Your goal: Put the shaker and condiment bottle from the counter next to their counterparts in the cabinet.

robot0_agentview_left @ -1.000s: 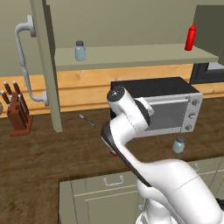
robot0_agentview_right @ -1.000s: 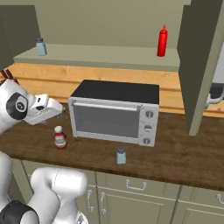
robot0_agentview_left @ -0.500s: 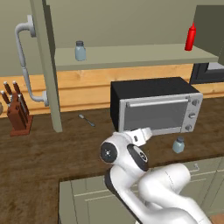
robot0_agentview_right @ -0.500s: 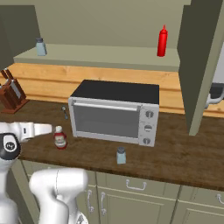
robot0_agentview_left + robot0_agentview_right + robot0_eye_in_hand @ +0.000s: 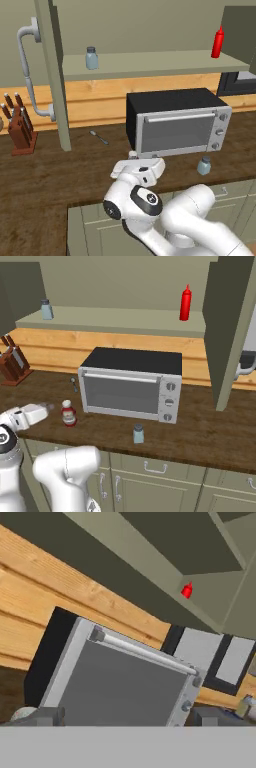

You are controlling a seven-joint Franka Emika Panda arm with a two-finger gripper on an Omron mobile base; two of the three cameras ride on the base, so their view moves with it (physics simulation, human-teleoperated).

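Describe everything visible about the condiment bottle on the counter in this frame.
The condiment bottle is short and stubby, with a white cap, a red-and-white label and a dark red body. It stands upright on the dark wood counter, just left of the toaster oven and apart from it. The hand sits open a little to its left at about the same height, not touching it. Nothing else touches the bottle; its label print is too small to read.
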